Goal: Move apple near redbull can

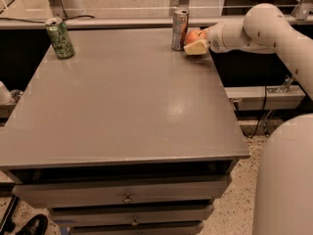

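Note:
The redbull can (179, 29) stands upright at the far edge of the grey table (122, 97), right of centre. The red-orange apple (192, 35) is right beside the can on its right, almost touching it. My gripper (195, 42) comes in from the right at the end of the white arm (254, 31), and its pale fingers (196, 48) are opening around the apple, which is partly hidden by them.
A wider green can (59, 37) stands at the far left corner of the table. Drawers (127, 198) sit under the tabletop. A ledge and glass panel run behind the table. The robot's white body (286, 180) fills the lower right.

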{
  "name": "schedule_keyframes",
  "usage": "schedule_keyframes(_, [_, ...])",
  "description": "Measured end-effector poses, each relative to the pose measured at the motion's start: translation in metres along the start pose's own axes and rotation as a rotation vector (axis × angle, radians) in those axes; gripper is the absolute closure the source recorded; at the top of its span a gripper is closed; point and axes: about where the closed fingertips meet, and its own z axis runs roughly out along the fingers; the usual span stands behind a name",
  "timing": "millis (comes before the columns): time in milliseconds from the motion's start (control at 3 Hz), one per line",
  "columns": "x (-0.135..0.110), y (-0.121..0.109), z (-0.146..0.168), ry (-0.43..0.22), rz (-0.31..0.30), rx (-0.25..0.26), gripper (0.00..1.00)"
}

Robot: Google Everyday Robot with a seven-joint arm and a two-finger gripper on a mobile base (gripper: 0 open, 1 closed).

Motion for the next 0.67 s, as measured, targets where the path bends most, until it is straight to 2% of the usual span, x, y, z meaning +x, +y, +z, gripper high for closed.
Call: schedule_keyframes(667, [0.0035,0.0000,0.0019,0.010,0.015,-0.005,0.35])
